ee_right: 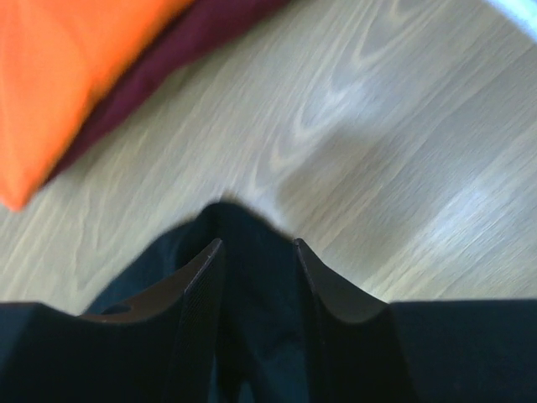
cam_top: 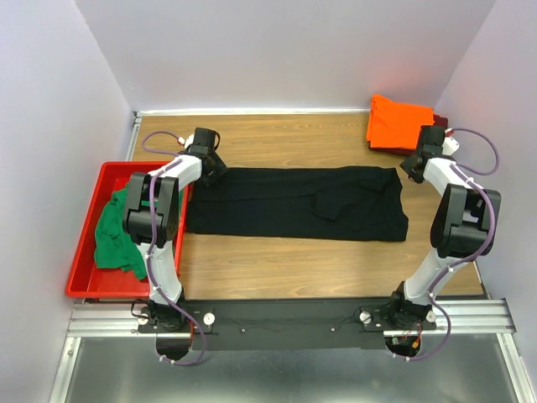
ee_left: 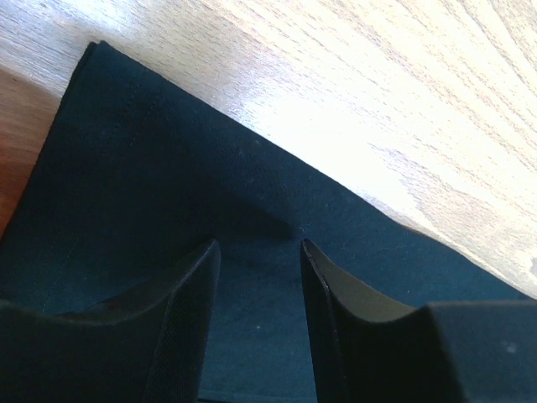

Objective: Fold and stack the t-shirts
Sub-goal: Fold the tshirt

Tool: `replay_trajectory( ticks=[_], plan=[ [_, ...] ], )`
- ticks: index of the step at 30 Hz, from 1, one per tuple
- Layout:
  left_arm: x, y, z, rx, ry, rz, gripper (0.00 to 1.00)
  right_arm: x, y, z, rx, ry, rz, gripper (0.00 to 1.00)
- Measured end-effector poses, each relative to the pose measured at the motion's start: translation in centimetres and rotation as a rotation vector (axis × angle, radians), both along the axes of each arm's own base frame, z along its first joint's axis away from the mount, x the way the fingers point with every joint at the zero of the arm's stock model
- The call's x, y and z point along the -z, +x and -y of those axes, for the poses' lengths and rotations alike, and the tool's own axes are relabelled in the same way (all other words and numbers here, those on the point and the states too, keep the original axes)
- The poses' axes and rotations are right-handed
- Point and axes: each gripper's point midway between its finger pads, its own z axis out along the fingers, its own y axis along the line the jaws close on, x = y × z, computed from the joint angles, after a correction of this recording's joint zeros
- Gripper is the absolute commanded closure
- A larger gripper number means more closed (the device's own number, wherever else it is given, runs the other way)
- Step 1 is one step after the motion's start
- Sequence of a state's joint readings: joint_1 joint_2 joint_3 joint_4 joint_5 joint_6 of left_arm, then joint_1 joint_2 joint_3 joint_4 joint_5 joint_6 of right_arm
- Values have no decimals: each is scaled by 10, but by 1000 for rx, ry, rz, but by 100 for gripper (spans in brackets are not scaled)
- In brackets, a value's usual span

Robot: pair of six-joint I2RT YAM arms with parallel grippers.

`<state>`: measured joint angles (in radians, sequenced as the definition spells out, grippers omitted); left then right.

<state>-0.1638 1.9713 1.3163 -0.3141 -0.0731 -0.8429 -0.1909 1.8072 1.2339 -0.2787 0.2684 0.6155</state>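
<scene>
The black t-shirt point(cam_top: 294, 201) lies as a long flat strip across the middle of the table. My left gripper point(cam_top: 211, 165) is at its far left corner. In the left wrist view its fingers point(ee_left: 258, 243) stand apart, pressed onto the black cloth point(ee_left: 143, 168), which puckers between the tips. My right gripper point(cam_top: 411, 168) is at the far right corner. In the blurred right wrist view its fingers point(ee_right: 258, 242) stand apart above bunched black cloth point(ee_right: 252, 220). The folded orange t-shirt point(cam_top: 396, 122) point(ee_right: 59, 75) lies on the maroon one point(cam_top: 442, 120) point(ee_right: 185, 42) at the back right. The green t-shirt point(cam_top: 113, 231) lies crumpled in the tray.
The rigid red tray point(cam_top: 82, 243) sits at the table's left edge beside the left arm. Walls close the table on the left, back and right. Bare wood shows in front of and behind the black strip.
</scene>
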Motion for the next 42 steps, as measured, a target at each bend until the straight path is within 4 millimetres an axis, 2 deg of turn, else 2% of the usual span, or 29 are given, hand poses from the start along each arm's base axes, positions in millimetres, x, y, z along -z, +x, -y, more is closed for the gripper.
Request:
replay_trajectory(
  ticks=[3,9,12,16,19,21,24,27,31,34,37,42],
  plan=[
    [0,0,0,0,0,0,48,4,-7,-9,-22,33,-4,54],
    [0,0,0,0,0,0,48,12,-22,-45,-113,113,2,53],
    [0,0,0,0,0,0,48,7,-29,-61,-155,136,17,53],
    [0,0,0,0,0,0,48,-9,-37,-86,-224,147,58,52],
    [-1,0,0,1,0,1,47,-27,-43,-120,-312,145,104,51],
    [-1,0,0,7,4,4,47,-31,-51,-142,-369,146,115,50],
    [-2,0,-1,15,9,5,46,-30,-67,-170,-445,151,103,50],
    [-3,-1,-1,34,21,4,45,-23,-87,-190,-498,157,81,50],
    [-8,-3,-1,65,41,2,44,-13,-114,-185,-479,155,47,51],
    [-20,0,4,95,51,27,44,-10,-129,-180,-461,152,33,54],
    [-45,5,19,145,56,84,43,-4,-137,-178,-453,158,11,55],
    [-91,13,60,270,52,198,43,13,-149,-177,-440,170,-45,55]
  ],
)
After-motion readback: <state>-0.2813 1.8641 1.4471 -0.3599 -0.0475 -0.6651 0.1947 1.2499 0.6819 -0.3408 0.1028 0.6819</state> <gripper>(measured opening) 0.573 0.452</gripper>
